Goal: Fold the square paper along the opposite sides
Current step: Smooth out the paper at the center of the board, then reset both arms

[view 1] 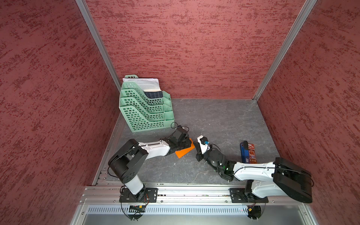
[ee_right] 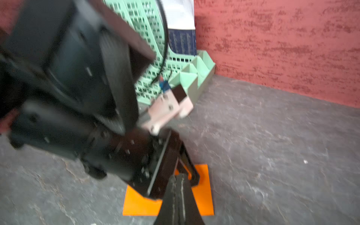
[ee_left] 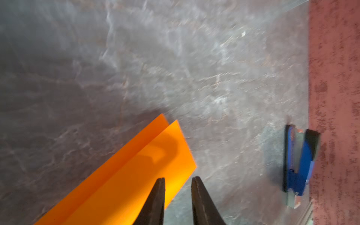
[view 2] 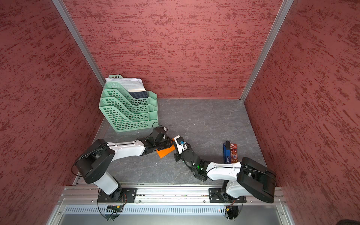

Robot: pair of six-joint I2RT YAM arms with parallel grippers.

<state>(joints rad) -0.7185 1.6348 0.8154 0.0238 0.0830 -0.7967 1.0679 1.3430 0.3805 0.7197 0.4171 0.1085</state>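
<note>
The square paper point(view 1: 184, 152) point(view 2: 165, 152) is bright orange and lies on the grey table between the two arms. In the left wrist view the paper point(ee_left: 126, 175) is doubled over, with its two free edges slightly offset. My left gripper point(ee_left: 178, 178) is open above the paper's right end. One finger point(ee_left: 158, 194) is over the sheet, the other is over bare table, and nothing is between them. My right gripper point(ee_right: 180, 177) is shut, its tip over the paper point(ee_right: 203, 187) right beside the left gripper's fingers point(ee_right: 191, 175). In a top view the left gripper point(view 1: 188, 144) covers part of the sheet.
A green slotted file rack point(view 1: 144, 112) point(ee_right: 185, 74) with white sheets stands at the back left against the wall. A blue stapler point(view 1: 244, 153) point(ee_left: 300, 161) and a red packet point(view 1: 252, 153) lie to the right. Red walls enclose the table on three sides.
</note>
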